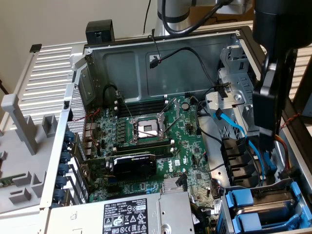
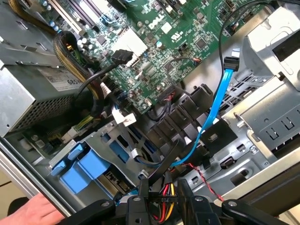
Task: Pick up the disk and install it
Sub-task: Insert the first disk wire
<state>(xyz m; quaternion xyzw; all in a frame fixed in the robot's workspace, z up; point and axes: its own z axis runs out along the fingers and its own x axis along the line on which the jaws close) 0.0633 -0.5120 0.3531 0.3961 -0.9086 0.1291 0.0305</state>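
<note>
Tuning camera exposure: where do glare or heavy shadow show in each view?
Exterior view: silver power-supply box evenly lit; black robot arm a nearly featureless dark mass. Wrist view: grey metal drive cage catches bright light; black plastic cable guides look shadowed.

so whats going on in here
A robot arm's end effector hangs over the drive-bay corner of an open Dell computer case, its fingers apart with nothing between them. Below it, the disk in its blue carrier lies in the bay beside the power supply, not gripped. A person's hand is at the case's edge.
</note>
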